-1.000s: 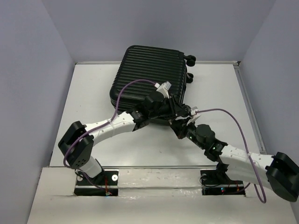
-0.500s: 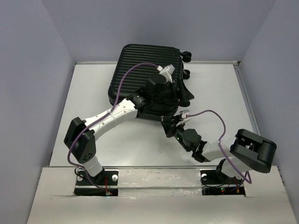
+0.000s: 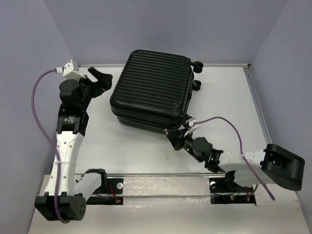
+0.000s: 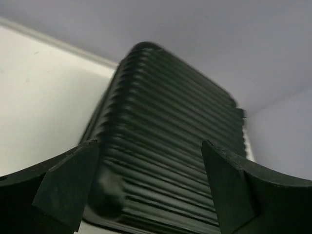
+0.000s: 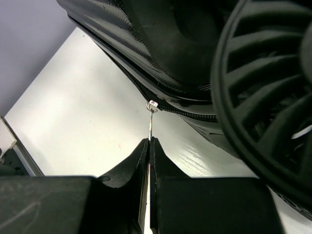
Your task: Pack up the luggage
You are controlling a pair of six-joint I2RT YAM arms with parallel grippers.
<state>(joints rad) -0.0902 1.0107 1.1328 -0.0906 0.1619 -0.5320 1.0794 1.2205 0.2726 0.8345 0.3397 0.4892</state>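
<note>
Your right jaws are pinched shut on the thin metal zipper pull [image 5: 151, 123]. It runs straight out ahead of them to the seam of the luggage [image 3: 153, 87]. The luggage lies flat on the surface [image 3: 122, 151] with its lid down, just beyond those jaws. Your left jaws stand wide and empty, with the luggage ahead of them and well apart.

The grip looks to be on only a sliver of metal. If you drag off the line of the seam, the pull may slip free. With nothing bracing the case, it may slide or swing instead of the zipper running. The rounded corner is where I would expect the zipper to bind.

The right wrist view best shows the pull and the seam. Only the top view shows how far off your left jaws sit, and the wheels [image 3: 197, 63] on the far side. The left wrist view shows the ribbed shell but no zipper.
</note>
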